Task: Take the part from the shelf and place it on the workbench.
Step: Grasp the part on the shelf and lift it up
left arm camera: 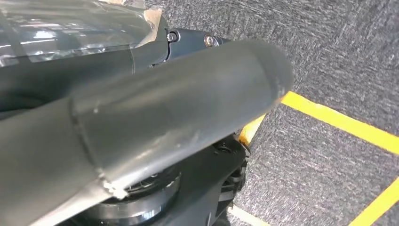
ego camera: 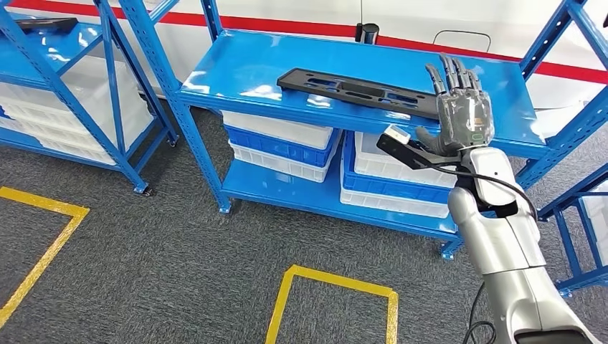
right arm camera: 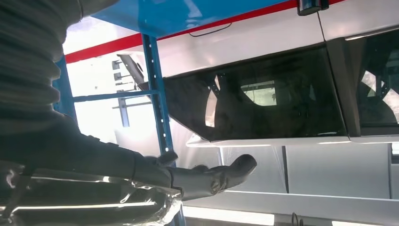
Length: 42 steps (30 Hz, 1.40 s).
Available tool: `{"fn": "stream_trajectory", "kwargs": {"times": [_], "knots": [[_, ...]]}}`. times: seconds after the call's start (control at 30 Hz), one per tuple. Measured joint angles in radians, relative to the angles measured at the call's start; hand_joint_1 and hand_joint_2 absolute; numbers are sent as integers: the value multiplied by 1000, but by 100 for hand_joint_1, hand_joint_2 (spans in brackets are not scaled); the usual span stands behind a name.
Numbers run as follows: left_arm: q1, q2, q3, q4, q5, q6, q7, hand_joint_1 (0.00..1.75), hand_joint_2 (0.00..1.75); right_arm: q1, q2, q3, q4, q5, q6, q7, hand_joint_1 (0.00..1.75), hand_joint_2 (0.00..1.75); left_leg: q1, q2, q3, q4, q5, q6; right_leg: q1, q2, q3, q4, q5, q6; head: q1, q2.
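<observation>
Part (ego camera: pixel 358 91) flat on shelf (ego camera: pixel 236 64), right hand (ego camera: pixel 459 107) raised beside its end, fingers (ego camera: pixel 452 72) straight, apart, holding nothing

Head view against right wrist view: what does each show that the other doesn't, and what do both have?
Head view alone: the long black part lying on the blue shelf, stacked bins below, grey carpet with yellow floor lines. Right wrist view alone: a white vehicle's dark window behind the rack. Shared: the right hand, fingers extended and holding nothing, a blue rack upright, and the red stripe.
</observation>
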Motion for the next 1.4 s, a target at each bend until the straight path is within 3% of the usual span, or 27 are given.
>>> {"fn": "stream_trajectory", "kwargs": {"times": [0.07, 0.1, 0.2, 0.23, 0.3, 0.33, 0.4, 0.47, 0.53, 0.57, 0.6, 0.63, 0.73, 0.8, 0.93, 1.03, 1.1, 1.13, 1.2, 1.23, 1.3, 1.4], "knots": [[1, -1, -2, 0, -1, -1, 0, 0, 0, 13, -4, -3, 0, 3, 0, 4, 0, 175, 3, -1, 0, 2, -2, -3, -3, 0, -56, 109, -31, 3, 2, 0], [1, -2, -2, 0, -2, -1, 0, 0, 0, 21, -5, -5, 0, 5, 0, 6, 0, 175, 6, -1, 0, 5, -5, -8, -6, -1, -60, 112, -24, 12, 2, 0], [1, 0, -6, 0, -6, -3, 0, 0, 0, 35, -6, -14, -3, 9, 2, 12, 0, 175, 17, -6, -11, 42, -32, -42, -23, -1, 19, -41, 39, 52, 4, 0], [1, 2, -7, 1, -7, -3, 0, 0, 0, 40, -6, -17, -6, 10, 3, 14, 0, 175, 18, -7, -19, 63, -45, -54, -26, 1, 37, -76, 48, 51, 4, 0], [0, 5, -9, 2, -9, -3, 0, 0, 0, 51, -8, -23, -12, 13, 7, 17, 0, 175, 17, -9, -32, 87, -61, -69, -24, 6, 40, -76, 40, 30, 1, 0], [0, 4, -10, 2, -10, -3, 1, 0, 0, 56, -9, -26, -15, 15, 10, 17, 0, 175, 20, -9, -33, 91, -64, -71, -24, 7, 35, -72, 38, 16, -2, 0], [1, 4, -12, 3, -10, -4, 1, 0, 0, 59, -10, -31, -20, 18, 14, 17, 0, 175, 26, -3, -41, 108, -76, -74, -20, 7, 32, -68, 37, 2, -7, 0], [0, 3, -15, 3, -11, -4, 1, 0, 0, 58, -13, -34, -24, 19, 15, 17, 0, 175, 26, 11, -83, 198, -124, -72, -13, 7, 32, -68, 38, -7, -10, 0], [-1, 3, -16, 3, -12, -5, 1, 0, 0, 60, -17, -35, -26, 19, 15, 16, 0, 175, 22, 17, -158, 337, -180, -66, -3, 5, 32, -68, 38, -11, -11, 0], [0, 3, -18, 3, -13, -5, 1, 0, 0, 62, -18, -36, -26, 19, 15, 16, 0, 175, 18, 17, -186, 384, -189, -59, 3, 3, 32, -68, 37, -12, -11, 0], [0, 3, -19, 3, -14, -5, 1, 0, 0, 64, -20, -36, -26, 19, 15, 16, 0, 175, 13, 17, -198, 395, -179, -50, 8, 3, 32, -69, 36, -13, -11, 0], [0, 2, -21, 3, -15, -5, 1, 0, 0, 64, -20, -36, -26, 19, 15, 16, 0, 175, 6, 17, -191, 368, -153, -37, 13, 3, 33, -69, 36, -13, -11, 0], [-1, 4, -25, 3, -17, -5, 1, 0, 0, 66, -23, -39, -29, 18, 15, 16, 0, 175, -24, 21, -108, 180, -63, 9, 22, 3, 37, -73, 38, -16, -9, 0], [-3, 5, -27, 3, -18, -6, 1, 0, 0, 70, -25, -42, -33, 18, 15, 16, 0, 175, -38, 26, -86, 131, -52, 21, 22, 0, 39, -78, 39, -15, -10, 0], [-4, 2, -27, 3, -19, -6, 2, 0, 0, 80, -29, -51, -44, 17, 15, 15, 0, 175, -35, 26, -71, 93, -25, 25, 26, -5, 27, -60, 28, -7, -10, 0], [-4, 0, -28, 3, -19, -7, 2, 0, 0, 87, -34, -56, -46, 17, 15, 15, 0, 175, -35, 24, -66, 81, -14, 27, 28, -5, -45, 102, -48, -15, -7, 0], [-4, -1, -28, 4, -19, -7, 2, 0, 0, 96, -35, -57, -46, 17, 15, 15, 0, 175, -36, 22, -67, 81, -15, 27, 28, -5, -77, 173, -69, -7, -7, 0], [-4, -2, -28, 4, -19, -7, 2, 0, 0, 98, -35, -57, -46, 17, 15, 15, 0, 175, -36, 20, -67, 82, -15, 26, 28, -5, -65, 153, -57, 2, -7, 0], [-4, -3, -28, 4, -19, -7, 2, 0, 0, 99, -35, -60, -47, 17, 15, 15, 0, 175, -36, 17, -67, 87, -18, 22, 26, -6, 1, 27, -7, 18, -7, 0], [-4, -3, -28, 4, -19, -8, 2, 0, 0, 99, -35, -62, -48, 18, 15, 15, 0, 175, -38, 16, -69, 92, -22, 18, 27, -6, 35, -37, 14, 17, -7, 0], [-4, -3, -28, 4, -19, -8, 2, 0, 0, 99, -35, -65, -50, 19, 15, 15, 0, 175, -41, 14, -74, 101, -28, 8, 29, -6, 68, -100, 31, 3, -7, 0], [-4, -2, -29, 4, -19, -8, 3, 0, 0, 98, -35, -66, -51, 22, 15, 13, 0, 175, -41, 14, -79, 108, -34, -2, 23, -5, 71, -108, 35, -18, -7, 0]]}}
